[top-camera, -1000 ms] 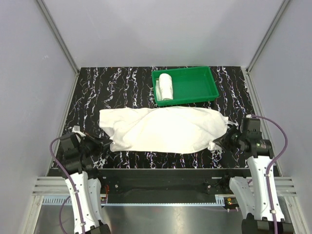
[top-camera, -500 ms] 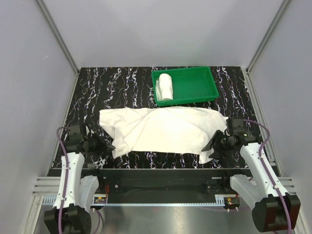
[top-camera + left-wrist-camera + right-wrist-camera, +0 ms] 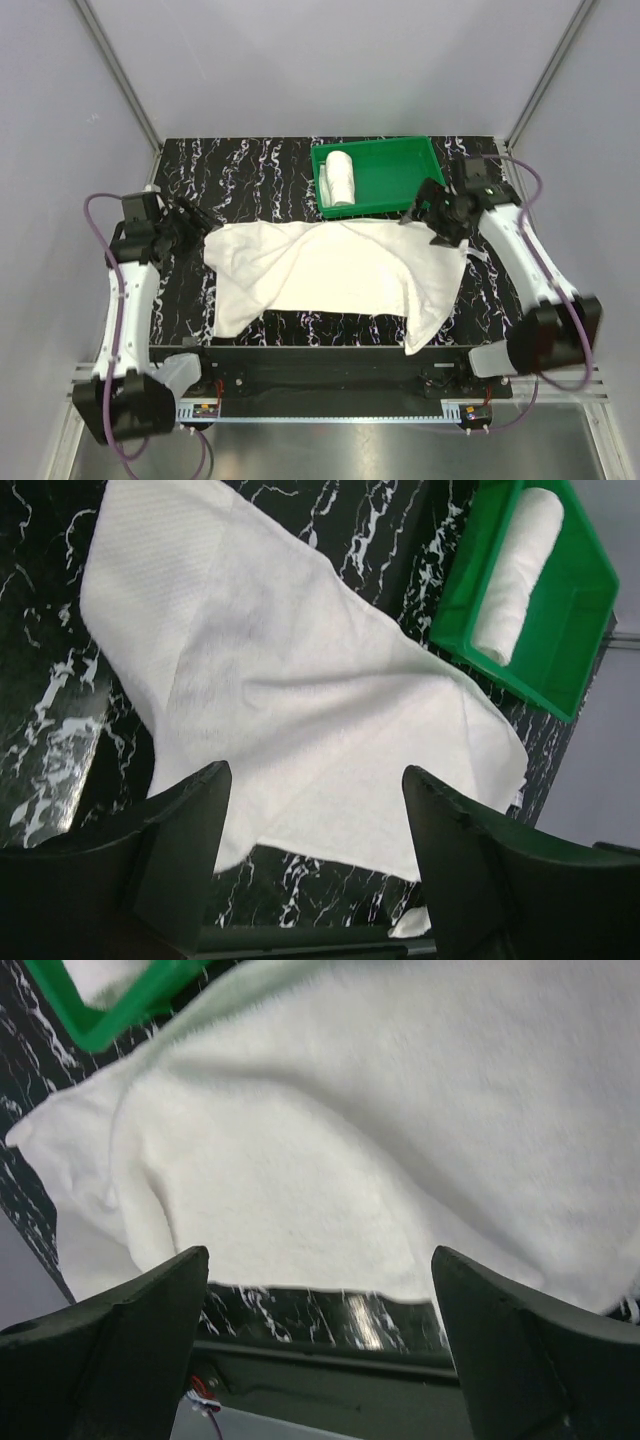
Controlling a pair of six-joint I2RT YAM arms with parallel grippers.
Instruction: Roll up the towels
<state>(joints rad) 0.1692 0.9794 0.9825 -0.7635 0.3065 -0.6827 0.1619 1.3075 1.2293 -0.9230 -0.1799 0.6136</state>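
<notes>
The left gripper (image 3: 312,773) is standing with its jaws spread wide and nothing between them, and the right gripper (image 3: 318,1255) is gaping even wider, also gripping nothing. Beneath both pairs of fingers the large towel (image 3: 340,265) is lying flat and unrolled on the black marbled table (image 3: 250,180). The left gripper is hovering just beside its far-left corner. The right one is hanging over its far-right corner, close to the near right corner of the green tray (image 3: 375,145). Counting: two arms are reaching in, there are two white towels, and one tray is sitting at the far side of the table. The small towel (image 3: 341,178) is lying already rolled inside the tray, against its left wall, and the tray's near rim is touching or slightly overlapping the large towel's far edge. Compared with a second ago, both grippers were pinched shut low at the towel's near corners. They have since let go and swung up and away from the bases to the far corners. The large towel has changed shape too: its near corners are now trailing toward the arms, the right one reaching the table's near edge, and the cloth is looking about as wide from left to right as before. The tray and the rolled towel are staying where they were.
</notes>
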